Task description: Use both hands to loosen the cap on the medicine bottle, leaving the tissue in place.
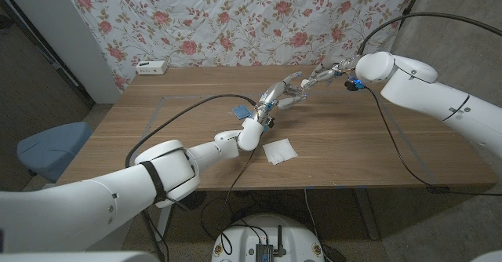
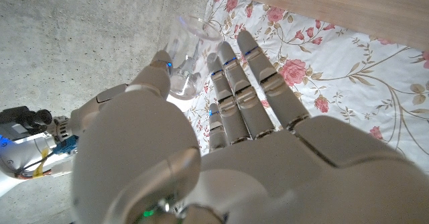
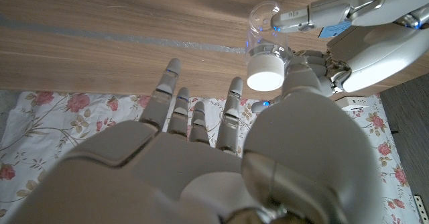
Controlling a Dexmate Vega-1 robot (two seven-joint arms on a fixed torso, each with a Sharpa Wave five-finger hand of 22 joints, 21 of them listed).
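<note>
Right wrist view: left hand (image 3: 362, 33) grips clear cylindrical bottle (image 3: 263, 39); right hand (image 3: 221, 157) spread beside its white cap (image 3: 265, 73).

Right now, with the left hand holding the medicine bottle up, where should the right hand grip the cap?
Take the white cap by its round side wall, thumb opposite fingers, coming end-on: its flat top faces the right hand. The left hand holds the medicine bottle by its clear body.

Both arms stretch out over mid-table. The left hand (image 1: 276, 96) is raised with its fingers (image 2: 244, 83) curled around the bottle (image 3: 263, 46). The right hand (image 1: 320, 77) meets it, fingers (image 3: 194, 117) extended, thumb beside the cap (image 3: 264, 72).
</note>
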